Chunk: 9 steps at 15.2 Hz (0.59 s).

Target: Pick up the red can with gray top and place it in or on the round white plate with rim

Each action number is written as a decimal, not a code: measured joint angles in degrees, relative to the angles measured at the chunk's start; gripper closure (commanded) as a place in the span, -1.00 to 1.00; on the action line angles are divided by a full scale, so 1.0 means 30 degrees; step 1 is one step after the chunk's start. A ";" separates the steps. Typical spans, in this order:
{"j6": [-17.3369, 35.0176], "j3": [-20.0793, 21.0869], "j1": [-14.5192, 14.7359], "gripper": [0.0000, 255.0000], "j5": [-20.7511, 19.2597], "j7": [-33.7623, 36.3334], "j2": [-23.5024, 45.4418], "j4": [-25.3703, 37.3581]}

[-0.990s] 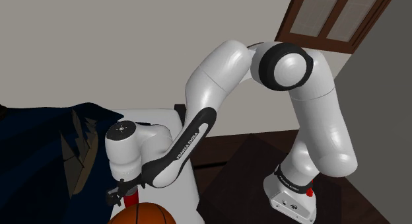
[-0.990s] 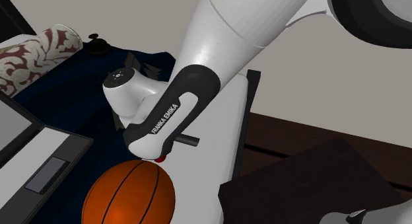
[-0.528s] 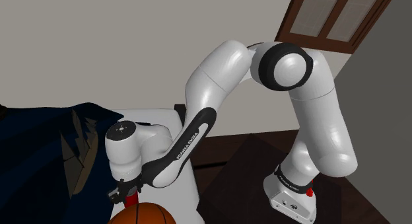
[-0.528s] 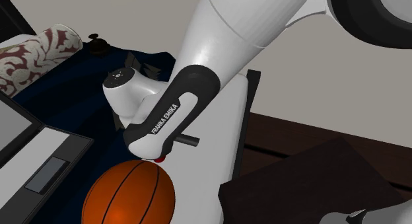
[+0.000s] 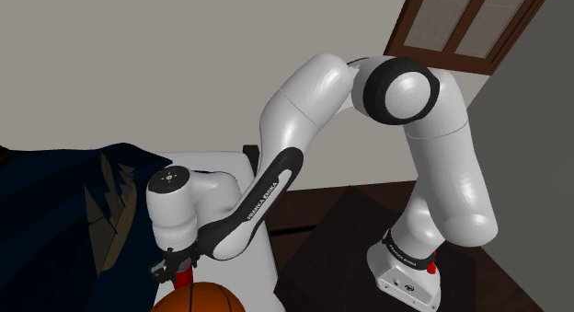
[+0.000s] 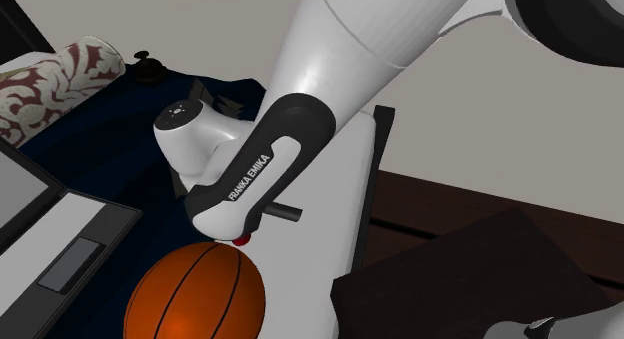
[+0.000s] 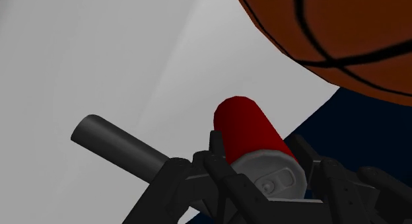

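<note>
End effector (image 7: 257,146) | seemingly clasping red can (image 7: 245,122) | basketball (image 7: 330,31) just beside

Maker's name on the arm (image 6: 350,67)
White capitals "FRANKA EMIKA" run along the black band (image 6: 247,177) of the forearm in the second exterior view, and the same words show on that band in the shoulder view. Lettering on the dark collar (image 5: 402,255) above the stand is too small to read.
</note>
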 measured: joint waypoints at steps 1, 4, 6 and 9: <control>-0.0163 0.0093 -0.0076 1.00 0.0096 -0.0084 -0.0160 0.0006; -0.0599 0.0395 -0.0311 1.00 0.0399 -0.0282 -0.0768 -0.0157; -0.0915 0.0611 -0.0459 1.00 0.0622 -0.0410 -0.1191 -0.0258; -0.1413 0.0898 -0.0683 1.00 0.0951 -0.0644 -0.1737 -0.0294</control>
